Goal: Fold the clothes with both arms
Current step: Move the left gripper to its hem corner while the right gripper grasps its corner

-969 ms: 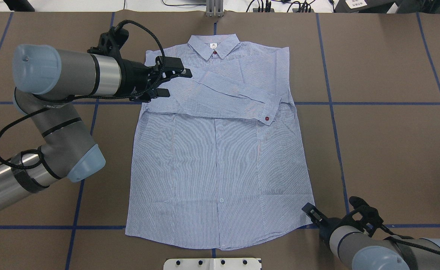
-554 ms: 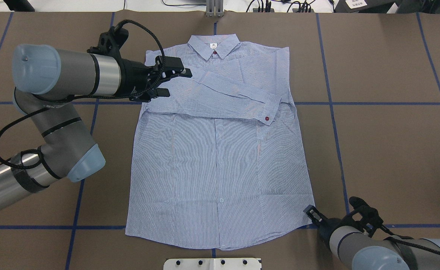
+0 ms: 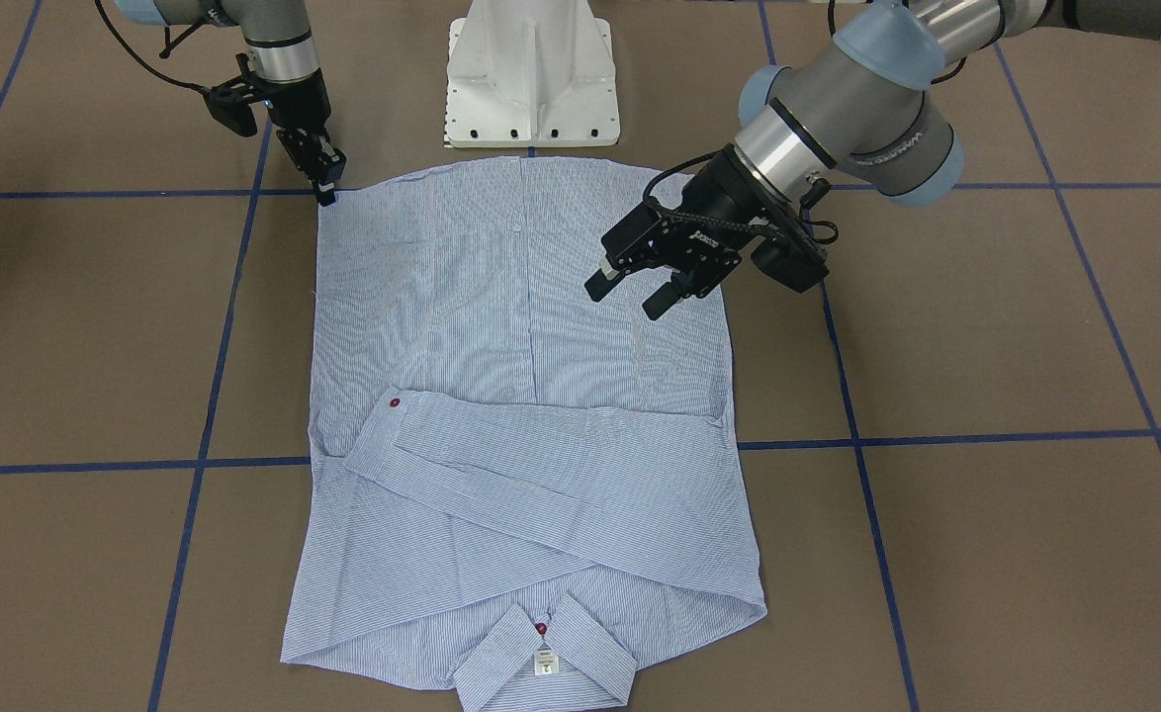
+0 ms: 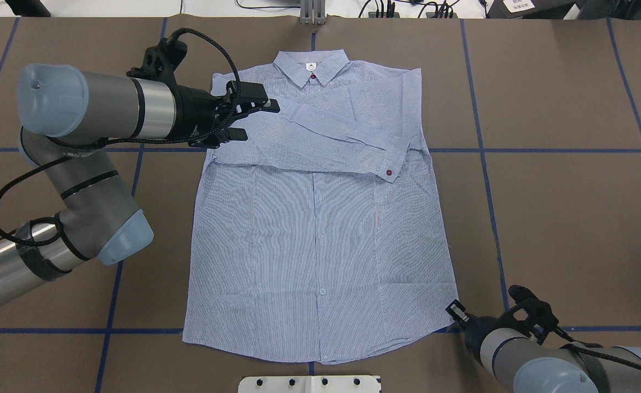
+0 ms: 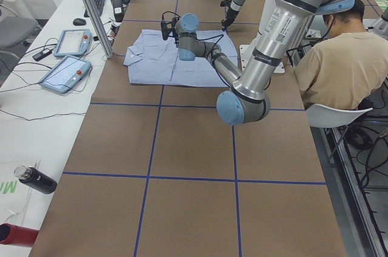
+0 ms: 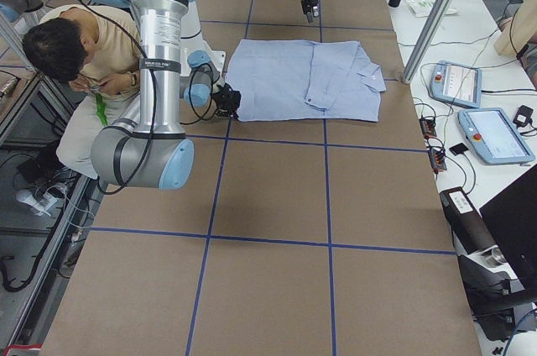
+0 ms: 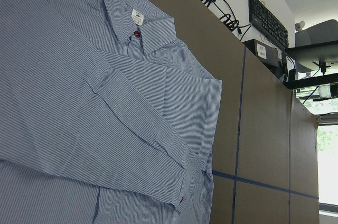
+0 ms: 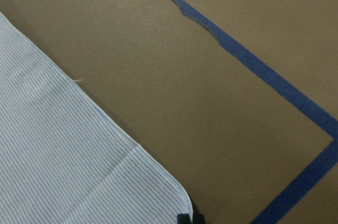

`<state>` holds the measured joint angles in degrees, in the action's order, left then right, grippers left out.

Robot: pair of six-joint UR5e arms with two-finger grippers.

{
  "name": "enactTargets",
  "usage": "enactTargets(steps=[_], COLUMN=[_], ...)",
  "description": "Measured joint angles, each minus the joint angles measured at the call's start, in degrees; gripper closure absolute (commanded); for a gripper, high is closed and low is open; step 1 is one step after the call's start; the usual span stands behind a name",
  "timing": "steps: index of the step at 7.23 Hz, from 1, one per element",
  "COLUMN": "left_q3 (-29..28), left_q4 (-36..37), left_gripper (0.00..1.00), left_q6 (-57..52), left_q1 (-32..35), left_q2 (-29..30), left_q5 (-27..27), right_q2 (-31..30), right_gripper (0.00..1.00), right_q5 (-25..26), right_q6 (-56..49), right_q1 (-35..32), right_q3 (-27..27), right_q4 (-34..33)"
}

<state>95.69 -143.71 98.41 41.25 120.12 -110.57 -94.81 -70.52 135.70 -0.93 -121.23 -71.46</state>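
Shirt (image 4: pixel 320 234) flat on surface, sleeves folded across chest. My left jaws wide, empty, over shoulder. Right jaws pinched narrow on hem corner (image 8: pixel 163 192). Risk: grab hits bare surface, misses corner, fold skews.

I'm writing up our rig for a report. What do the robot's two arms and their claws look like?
Both the left arm and right arm are silver-grey tubes with pale blue joint caps. A braided black cable loops along each. The left claw and right claw are black, two-fingered; the left bears small white lettering.
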Motion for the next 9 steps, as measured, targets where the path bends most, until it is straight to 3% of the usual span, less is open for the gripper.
enactTargets(steps=[3, 6, 9], left_q3=[3.0, 11.4, 17.0], left_q4=[1.1, 2.7, 9.2], left_gripper=[0.01, 0.02, 0.01], left_q6=[0.1, 0.4, 1.3], left_q1=[-1.0, -10.5, -18.6], left_q2=[-4.8, -15.4, -21.3], left_q5=[0.9, 8.7, 12.7], right_q2=[0.0, 0.1, 0.5], right_gripper=[1.0, 1.0, 1.0], right_q5=[-0.2, -0.5, -0.5], right_q6=[-0.2, -0.9, -1.0], right_q1=[-0.1, -0.1, -0.1], right_q3=[-1.5, -1.9, -1.8], right_q4=[0.0, 0.0, -0.1])
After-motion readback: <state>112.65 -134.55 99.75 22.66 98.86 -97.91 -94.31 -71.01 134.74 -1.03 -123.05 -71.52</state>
